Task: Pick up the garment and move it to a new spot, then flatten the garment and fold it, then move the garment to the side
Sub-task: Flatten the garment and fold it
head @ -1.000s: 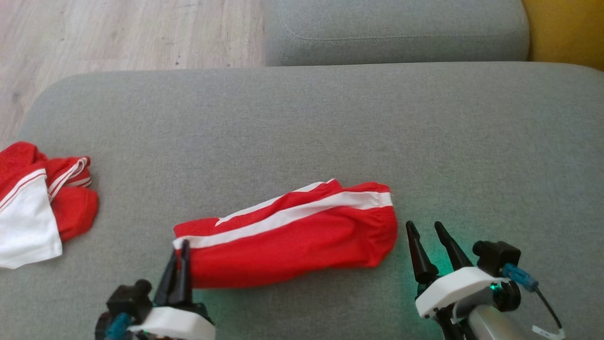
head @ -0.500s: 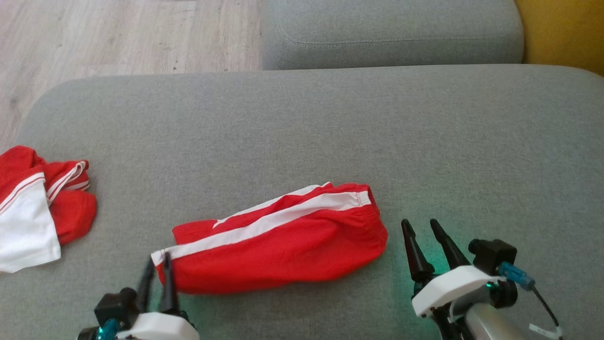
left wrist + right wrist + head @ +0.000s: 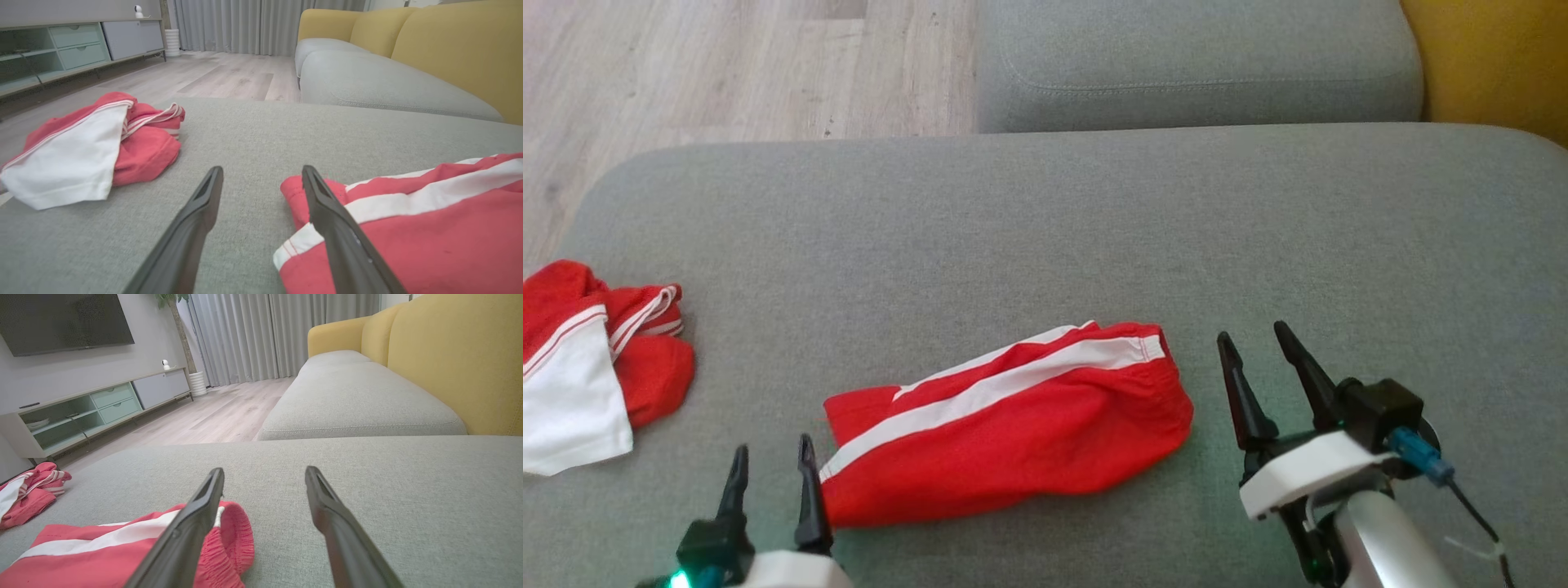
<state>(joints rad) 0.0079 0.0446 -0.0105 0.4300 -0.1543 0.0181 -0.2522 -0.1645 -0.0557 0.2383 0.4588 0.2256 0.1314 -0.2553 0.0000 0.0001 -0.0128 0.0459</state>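
Found red garment (image 3: 1013, 425) with white stripe, folded into a long bundle on the grey sofa cushion (image 3: 1045, 212), lying between the two hands. Judged light, limp and thin; likely to sag and fall open if lifted by one end. Best pinched at both short ends through all layers: hem corner with left hand (image 3: 772, 447), gathered waistband with right hand (image 3: 1253, 333). Against a second ago: let go of hem corner with left hand, earlier pressed together on it, now spread just beside it. Right hand spread as before, slightly farther forward.
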